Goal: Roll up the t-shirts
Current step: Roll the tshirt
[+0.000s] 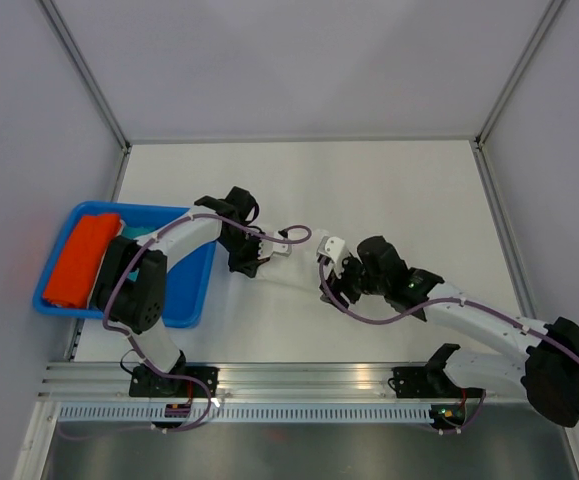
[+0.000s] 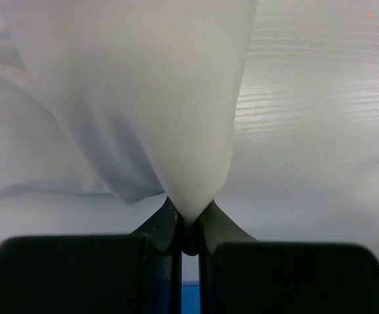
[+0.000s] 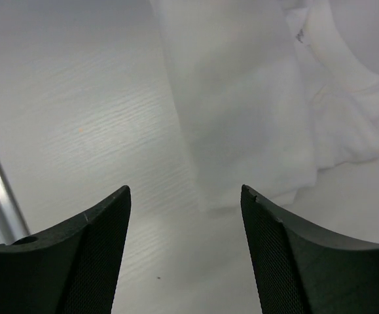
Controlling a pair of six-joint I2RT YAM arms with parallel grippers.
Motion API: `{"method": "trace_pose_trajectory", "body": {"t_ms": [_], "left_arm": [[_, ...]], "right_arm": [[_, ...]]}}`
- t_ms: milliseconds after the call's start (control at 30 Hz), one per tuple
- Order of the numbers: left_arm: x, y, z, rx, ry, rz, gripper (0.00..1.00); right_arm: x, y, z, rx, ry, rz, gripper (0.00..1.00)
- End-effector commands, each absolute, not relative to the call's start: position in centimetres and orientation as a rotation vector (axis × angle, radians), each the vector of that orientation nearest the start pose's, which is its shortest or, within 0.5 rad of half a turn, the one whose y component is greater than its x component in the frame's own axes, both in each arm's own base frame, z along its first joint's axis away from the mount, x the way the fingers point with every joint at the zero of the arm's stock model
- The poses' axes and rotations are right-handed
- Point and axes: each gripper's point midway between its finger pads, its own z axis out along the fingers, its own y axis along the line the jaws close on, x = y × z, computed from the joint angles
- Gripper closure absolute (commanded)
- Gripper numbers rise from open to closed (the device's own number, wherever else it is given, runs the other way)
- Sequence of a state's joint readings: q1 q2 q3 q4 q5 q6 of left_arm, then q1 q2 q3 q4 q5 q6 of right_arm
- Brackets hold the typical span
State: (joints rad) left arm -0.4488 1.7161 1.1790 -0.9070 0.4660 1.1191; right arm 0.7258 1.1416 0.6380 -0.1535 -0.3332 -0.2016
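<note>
Left arm bent inward, left fingers pinched shut; right arm outstretched, right fingers spread.

White t-shirt pinched in left tool

The white wood-grain counter carries a blue rectangular plastic tray at the left of the frame, over its left edge, and a plain white cotton t-shirt lying rumpled near the centre

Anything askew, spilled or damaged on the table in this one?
Nothing spilled or damaged. The white t-shirt is merely untidy: its collar end lies crumpled in the right wrist view, and the left gripper pinches a fold into a peak. The right gripper hangs open over it.
</note>
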Motion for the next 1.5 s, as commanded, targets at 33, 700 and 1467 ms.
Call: {"method": "trace_pose_trajectory", "body": {"t_ms": [33, 700, 1467], "left_arm": [[25.7, -18.8, 6.6, -2.382, -2.319, 0.818, 0.98], [25.2, -17.7, 6.4, -2.348, -2.287, 0.854, 0.98], [23.7, -17.9, 11.2, -2.188, -2.262, 1.119, 0.30]], "right_arm": [[24.4, 24.5, 11.6, -1.228, 1.744, 0.272, 0.26], [26.4, 25.6, 4.6, -1.261, 2.029, 0.207, 0.81], [19.4, 25.4, 8.0, -1.125, 2.335, 1.255, 1.00]]}}
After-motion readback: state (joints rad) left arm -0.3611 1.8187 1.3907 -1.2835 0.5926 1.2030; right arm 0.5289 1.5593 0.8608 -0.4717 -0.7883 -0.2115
